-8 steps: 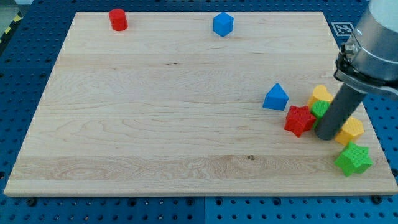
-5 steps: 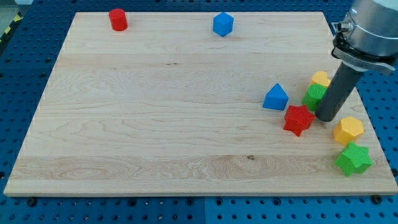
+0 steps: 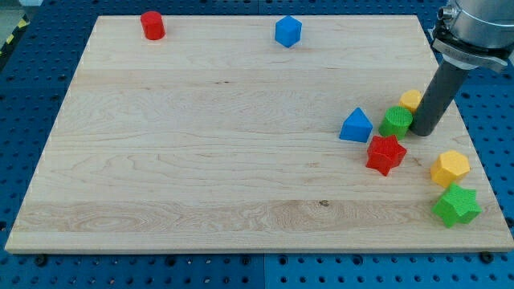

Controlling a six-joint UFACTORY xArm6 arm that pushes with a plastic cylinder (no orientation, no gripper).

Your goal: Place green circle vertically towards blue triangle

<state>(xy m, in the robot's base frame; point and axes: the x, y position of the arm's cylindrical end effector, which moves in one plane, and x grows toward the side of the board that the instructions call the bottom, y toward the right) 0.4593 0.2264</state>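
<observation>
The green circle (image 3: 395, 122) sits on the wooden board (image 3: 201, 144) at the right, just right of the blue triangle (image 3: 356, 126) with a small gap between them. My tip (image 3: 422, 132) rests against the green circle's right side. A yellow block (image 3: 410, 99) is partly hidden behind the rod, touching the green circle's upper right. The red star (image 3: 385, 153) lies just below the green circle and the blue triangle.
A yellow hexagon (image 3: 449, 168) and a green star (image 3: 456, 205) lie near the board's lower right edge. A red cylinder (image 3: 152, 25) stands at the top left. A blue hexagon (image 3: 287, 31) sits at the top middle.
My tip has moved toward the view's top. The green circle has slid up and left toward the blue triangle. The yellow hexagon below is uncovered.
</observation>
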